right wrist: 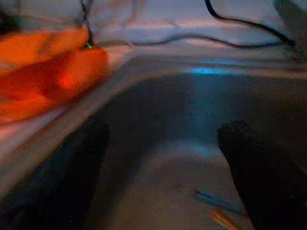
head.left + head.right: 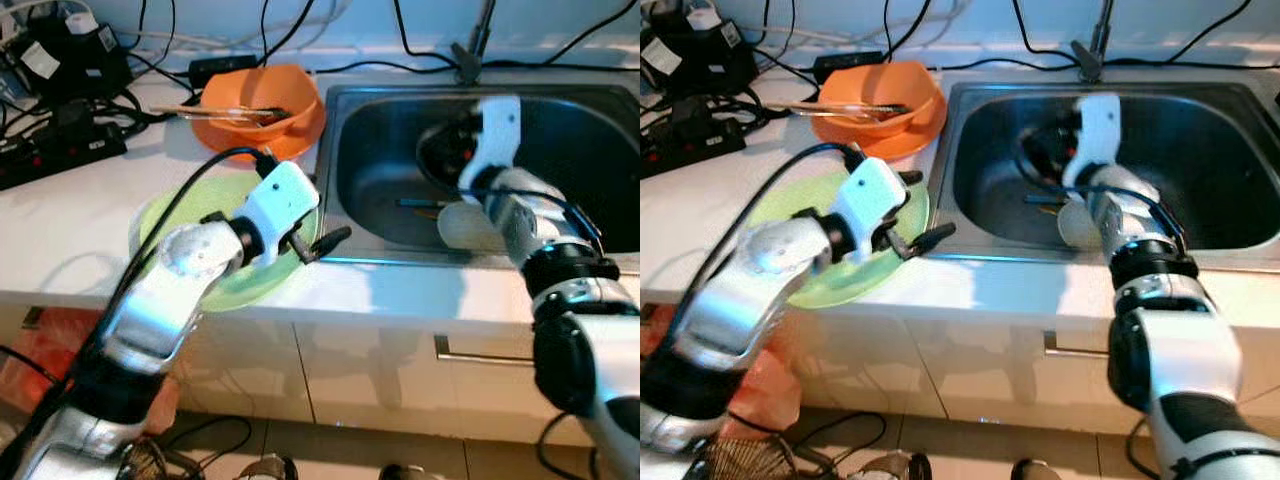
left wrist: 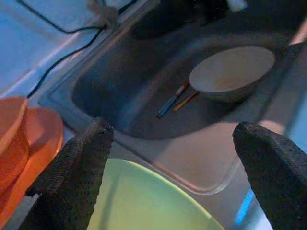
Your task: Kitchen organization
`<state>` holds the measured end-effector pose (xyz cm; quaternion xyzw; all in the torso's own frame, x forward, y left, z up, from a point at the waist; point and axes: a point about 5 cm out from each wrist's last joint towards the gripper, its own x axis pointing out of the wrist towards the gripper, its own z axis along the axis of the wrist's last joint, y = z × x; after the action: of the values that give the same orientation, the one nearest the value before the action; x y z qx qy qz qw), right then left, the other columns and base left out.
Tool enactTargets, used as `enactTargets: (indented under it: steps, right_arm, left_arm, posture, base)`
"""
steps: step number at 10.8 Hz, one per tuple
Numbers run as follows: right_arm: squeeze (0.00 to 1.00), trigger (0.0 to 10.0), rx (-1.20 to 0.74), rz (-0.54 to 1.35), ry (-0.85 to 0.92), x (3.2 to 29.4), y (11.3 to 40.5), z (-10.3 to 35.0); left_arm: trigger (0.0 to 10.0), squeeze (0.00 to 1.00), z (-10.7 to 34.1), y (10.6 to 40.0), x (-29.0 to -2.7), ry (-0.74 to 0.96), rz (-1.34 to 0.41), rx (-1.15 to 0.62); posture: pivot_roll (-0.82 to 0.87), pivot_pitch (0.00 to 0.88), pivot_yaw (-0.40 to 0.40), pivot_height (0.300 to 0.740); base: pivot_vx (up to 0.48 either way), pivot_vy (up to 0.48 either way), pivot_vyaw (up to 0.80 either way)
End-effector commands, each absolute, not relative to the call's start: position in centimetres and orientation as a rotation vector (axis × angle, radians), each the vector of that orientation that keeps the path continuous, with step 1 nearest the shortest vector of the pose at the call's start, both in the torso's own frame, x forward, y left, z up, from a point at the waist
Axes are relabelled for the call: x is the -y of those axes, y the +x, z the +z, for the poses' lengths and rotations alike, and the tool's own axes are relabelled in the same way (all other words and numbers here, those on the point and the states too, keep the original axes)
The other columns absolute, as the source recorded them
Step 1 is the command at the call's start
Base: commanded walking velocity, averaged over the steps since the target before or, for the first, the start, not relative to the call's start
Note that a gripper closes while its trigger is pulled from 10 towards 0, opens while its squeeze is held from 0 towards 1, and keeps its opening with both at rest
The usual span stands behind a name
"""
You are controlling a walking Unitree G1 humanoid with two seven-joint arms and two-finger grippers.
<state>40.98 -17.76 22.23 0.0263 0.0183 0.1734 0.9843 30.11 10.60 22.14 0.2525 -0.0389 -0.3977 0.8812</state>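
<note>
Right end effector point(image 1: 163, 167), fingers spread and empty, is held above the sink point(image 2: 345, 150), pointing away from the bowl point(image 3: 230, 74) in it. Left end effector point(image 3: 172, 158) hovers open over the green plate point(image 2: 165, 215).

A white counter point(image 2: 70, 240) is running along a pale wall point(image 2: 350, 20), holding a steel sink point(image 2: 345, 140), with white cabinet doors point(image 2: 400, 380) and a tiled floor point(image 2: 330, 450) lying below.
</note>
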Motion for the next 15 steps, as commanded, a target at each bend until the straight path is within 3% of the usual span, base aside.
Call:
enactTargets:
  steps: [1, 2, 3, 6, 9, 10, 13, 14, 15]
  right_arm:
    - [1.0, 10.0, -0.035, 0.39, 0.073, 17.1, 40.7, 22.4]
    - [0.71, 10.0, -0.027, 0.406, 0.062, 16.9, 40.5, 22.7]
    - [0.0, 10.0, -0.025, 0.42, 0.053, 16.6, 40.3, 22.9]
    - [0.0, 10.0, -0.029, 0.425, 0.054, 16.1, 39.9, 23.1]
    - [0.0, 10.0, -0.027, 0.432, 0.055, 15.8, 39.6, 23.5]
    - [0.0, 10.0, -0.024, 0.434, 0.057, 15.5, 39.5, 23.7]
    - [0.0, 10.0, -0.017, 0.436, 0.062, 15.3, 39.4, 24.0]
    - [0.0, 10.0, -0.015, 0.433, 0.064, 15.3, 39.4, 24.1]
    - [0.0, 10.0, -0.014, 0.43, 0.068, 15.3, 39.4, 24.1]
  left_arm:
    - [10.0, 1.0, 22.6, 29.3, -11.0, 0.532, -0.832, 0.124]
    - [10.0, 1.0, 22.6, 28.8, -11.2, 0.55, -0.835, 0.159]
    - [10.0, 1.0, 21.8, 27.8, -11.6, 0.69, -0.863, 0.236]
    - [10.0, 1.0, 18.9, 26.8, -13.7, 0.733, -0.751, 0.148]
    - [10.0, 1.0, 17.8, 25.8, -14.7, 0.75, -0.782, 0.066]
    - [10.0, 0.0, 17.5, 25.7, -15.0, 0.789, -0.801, 0.018]
    - [10.0, 0.0, 16.8, 26.1, -16.6, 0.891, -0.77, -0.077]
    - [0.0, 0.0, 16.7, 26.6, -17.7, 0.956, -0.748, -0.138]
    - [0.0, 0.0, 16.8, 27.2, -18.6, 0.992, -0.714, -0.178]
  posture:
    - [0.08, 0.112, 0.073, 0.74]
    - [0.08, 0.112, 0.071, 0.74]
    - [0.09, 0.11, 0.068, 0.74]
    - [0.09, 0.103, 0.07, 0.74]
    - [0.1, 0.106, 0.067, 0.74]
    - [0.11, 0.105, 0.07, 0.74]
    - [0.11, 0.104, 0.074, 0.74]
    - [0.11, 0.102, 0.076, 0.74]
    - [0.11, 0.103, 0.076, 0.74]
  base:
    - [0.0, 0.0, 0.0]
    - [0.0, 0.0, 0.0]
    - [0.0, 0.0, 0.0]
    - [0.0, 0.0, 0.0]
    - [0.0, 0.0, 0.0]
    - [0.0, 0.0, 0.0]
    - [0.0, 0.0, 0.0]
    - [0.0, 0.0, 0.0]
    - [0.0, 0.0, 0.0]
